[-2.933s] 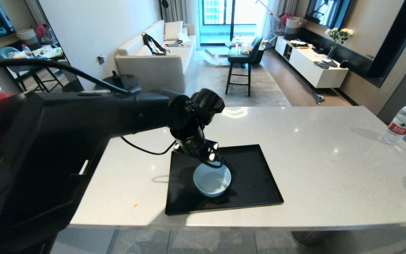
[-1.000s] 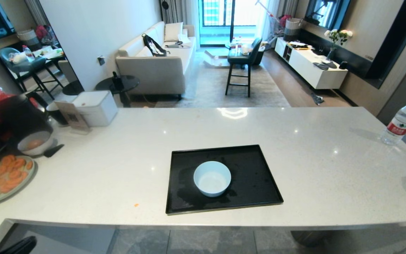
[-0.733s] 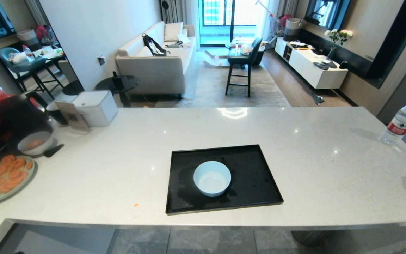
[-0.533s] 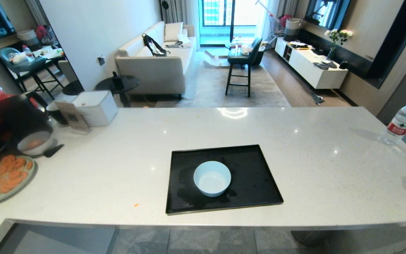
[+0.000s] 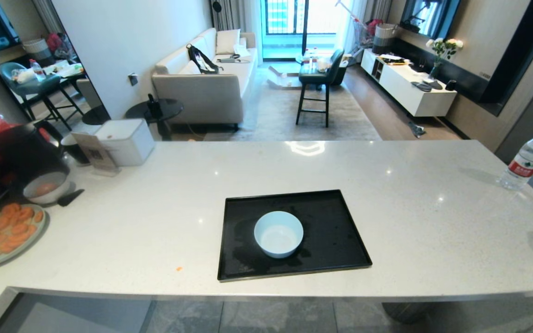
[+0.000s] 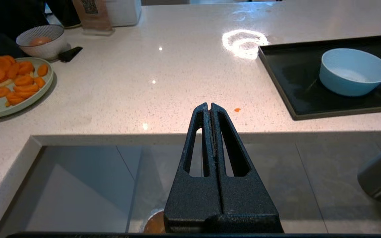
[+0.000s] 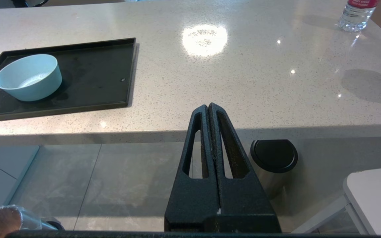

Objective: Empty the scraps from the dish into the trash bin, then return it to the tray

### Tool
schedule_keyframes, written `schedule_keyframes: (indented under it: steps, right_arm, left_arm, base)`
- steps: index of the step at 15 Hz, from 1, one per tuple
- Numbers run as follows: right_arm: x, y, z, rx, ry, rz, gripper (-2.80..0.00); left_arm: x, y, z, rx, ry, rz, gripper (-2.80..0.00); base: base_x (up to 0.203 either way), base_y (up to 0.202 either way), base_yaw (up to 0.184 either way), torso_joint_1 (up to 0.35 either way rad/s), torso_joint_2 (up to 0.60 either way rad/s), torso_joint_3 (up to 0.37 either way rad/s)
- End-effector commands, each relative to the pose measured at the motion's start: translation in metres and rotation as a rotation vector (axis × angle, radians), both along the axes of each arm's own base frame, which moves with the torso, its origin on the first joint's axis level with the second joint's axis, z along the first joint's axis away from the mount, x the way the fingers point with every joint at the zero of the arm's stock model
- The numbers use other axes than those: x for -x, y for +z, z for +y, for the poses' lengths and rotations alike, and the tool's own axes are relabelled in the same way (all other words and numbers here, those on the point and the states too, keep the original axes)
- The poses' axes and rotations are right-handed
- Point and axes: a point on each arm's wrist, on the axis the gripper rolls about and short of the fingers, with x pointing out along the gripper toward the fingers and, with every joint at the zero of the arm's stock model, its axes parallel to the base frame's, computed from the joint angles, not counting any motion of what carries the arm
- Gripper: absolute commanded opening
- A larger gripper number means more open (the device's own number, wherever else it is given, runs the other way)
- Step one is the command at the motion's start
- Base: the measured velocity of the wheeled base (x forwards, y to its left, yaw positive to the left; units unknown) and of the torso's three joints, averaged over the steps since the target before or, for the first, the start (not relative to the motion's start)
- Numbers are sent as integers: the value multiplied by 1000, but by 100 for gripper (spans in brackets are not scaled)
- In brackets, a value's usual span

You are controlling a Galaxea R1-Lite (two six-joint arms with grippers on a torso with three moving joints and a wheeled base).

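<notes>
Pale-blue dish (image 5: 278, 234) sits empty on my black tray (image 5: 336, 240), mid-surface (image 5: 164, 222). Left end effector (image 6: 208, 107) and right end effector (image 7: 207, 109) both hang below the surface edge with fingers pressed together, holding nothing, well apart from the dish.

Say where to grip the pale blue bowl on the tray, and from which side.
Pinch the dish by its thin rim, one finger inside its wall, coming from above. It stands upright and empty on the tray, deep-sided and likely too wide to span. The left side suits the left gripper.
</notes>
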Motion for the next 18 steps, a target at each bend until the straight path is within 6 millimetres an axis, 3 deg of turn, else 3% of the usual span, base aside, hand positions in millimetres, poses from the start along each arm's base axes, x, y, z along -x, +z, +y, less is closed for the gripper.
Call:
schedule_keyframes:
  steps: [1,18]
  right_arm:
    - [0,0,0,0,0,-2,-280]
    - [0,0,0,0,0,-2,-280]
  left_arm:
    - [1,-2,0,3,2,-16,-280]
    - [1,-2,0,5,3,-18,-280]
  base:
    - [0,0,0,0,0,0]
    - [0,0,0,0,0,0]
